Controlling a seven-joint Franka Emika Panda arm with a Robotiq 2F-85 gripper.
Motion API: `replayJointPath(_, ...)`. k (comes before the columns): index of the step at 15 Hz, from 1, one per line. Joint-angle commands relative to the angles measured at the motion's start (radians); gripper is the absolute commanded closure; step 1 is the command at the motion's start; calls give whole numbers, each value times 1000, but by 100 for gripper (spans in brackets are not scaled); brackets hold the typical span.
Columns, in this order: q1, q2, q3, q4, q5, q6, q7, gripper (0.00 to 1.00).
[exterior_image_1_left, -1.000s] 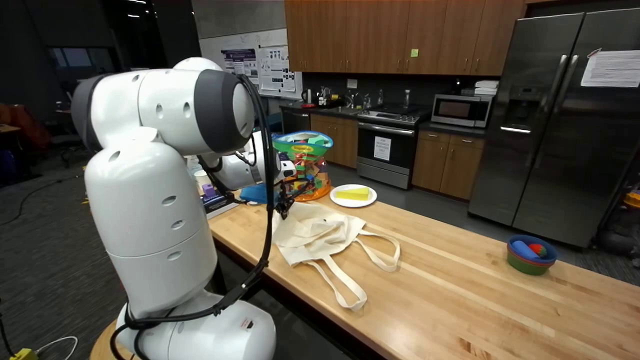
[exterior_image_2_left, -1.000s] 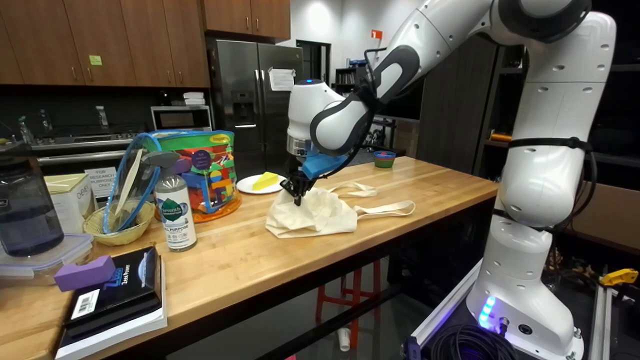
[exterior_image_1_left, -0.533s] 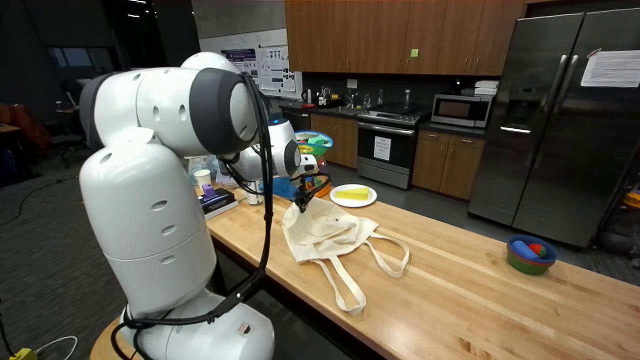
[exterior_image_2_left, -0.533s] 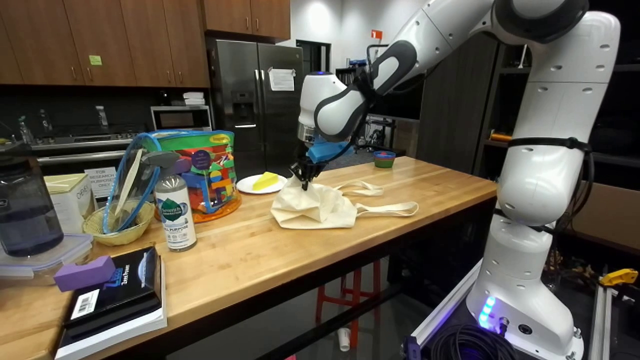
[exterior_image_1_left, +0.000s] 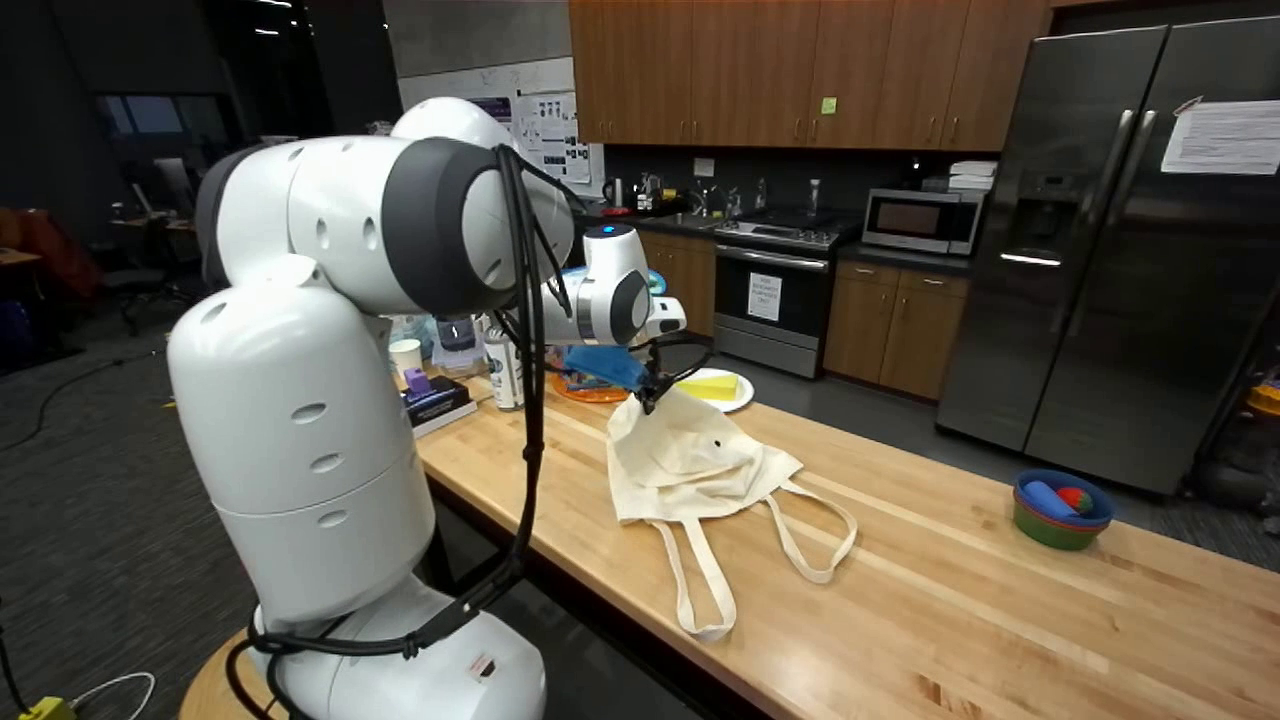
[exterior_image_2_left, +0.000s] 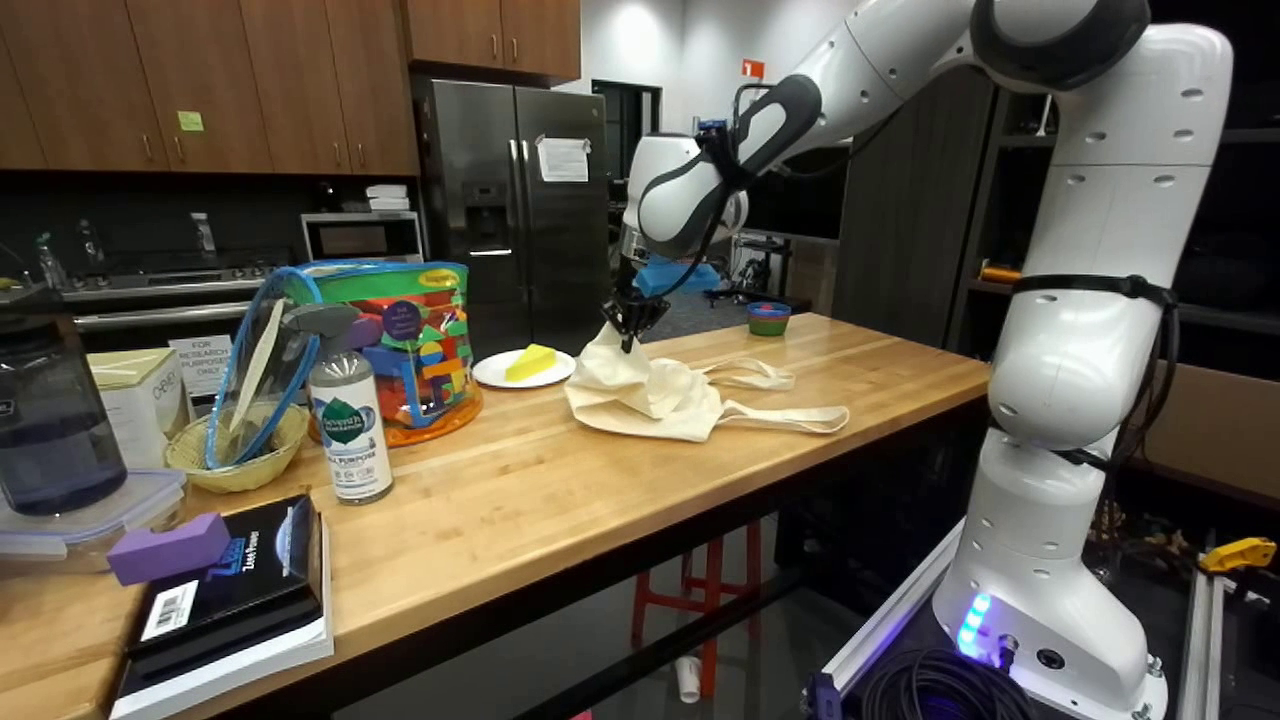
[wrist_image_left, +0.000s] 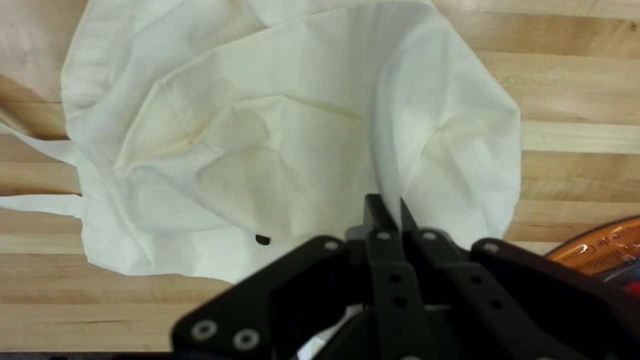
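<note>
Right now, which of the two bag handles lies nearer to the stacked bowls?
The handle on the refrigerator side; the other handle lies closer to the robot base, farther from the bowls.

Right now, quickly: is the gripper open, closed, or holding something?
Gripper: closed, its jaws holding a pinched fold of the cream cloth bag.

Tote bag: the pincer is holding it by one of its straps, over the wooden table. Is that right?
Not quite: the wrist view shows the pincer holding the tote bag by a fold of its body, not by a strap. It is over the wooden table, as you say.
</note>
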Motion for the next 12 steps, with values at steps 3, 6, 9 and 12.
replayJointPath(3,-33,59,-39,95,97,-42,-81,99)
replayJointPath(6,-52,95,-59,150,168,-86,-106,99)
replayJointPath(9,-75,136,-80,206,227,-134,-114,99)
replayJointPath(12,-99,177,-99,263,277,-180,-113,99)
